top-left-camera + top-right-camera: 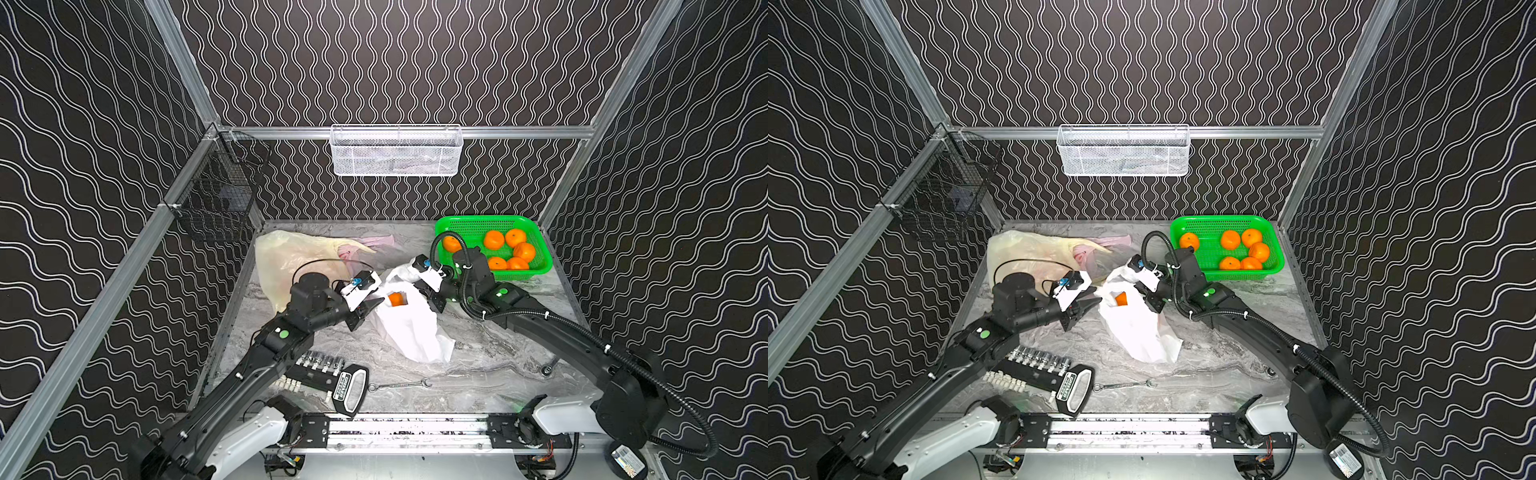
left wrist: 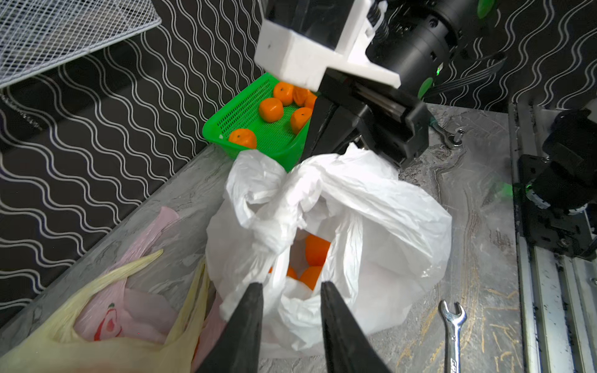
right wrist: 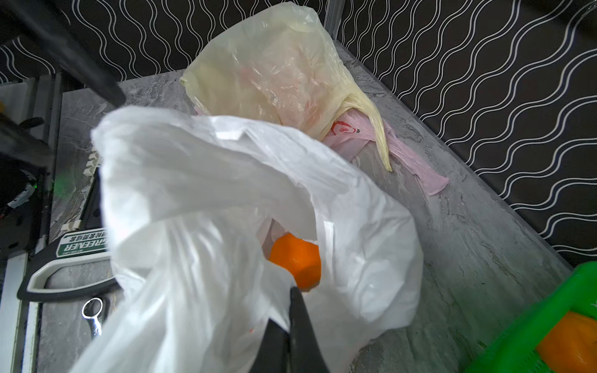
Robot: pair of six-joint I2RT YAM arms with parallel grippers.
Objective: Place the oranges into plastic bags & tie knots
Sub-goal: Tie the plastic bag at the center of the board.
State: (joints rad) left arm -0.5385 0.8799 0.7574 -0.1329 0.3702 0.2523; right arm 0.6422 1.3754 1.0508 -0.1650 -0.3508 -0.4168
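Judging the loading step to be in hand, with no knot begun. Found white bag (image 1: 409,328) slumped mid-worktop (image 1: 478,365), mouth agape, with three oranges (image 2: 316,250) showing inside. Noted right pincer (image 3: 292,300) pressed together on a bunched fold of the bag's rim, holding that side up. Noted left pincer (image 2: 290,285) spread at the opposite lip of the mouth, gripping nothing. Counted six further oranges (image 1: 493,240) in green basket (image 1: 478,218) at the far right corner, near the bag but not touching it. Observed yellowish bag (image 1: 286,257) and pink bag (image 1: 374,241) lying limp, overlapping and apparently unfilled at the far left. Next move, by judgement: either fetch more fruit with the free pincer, or close it on the loose handle and cross both handles for tying. Calls for keeping the right-hand pinch firm, given thin film liable to slip and spill the load.
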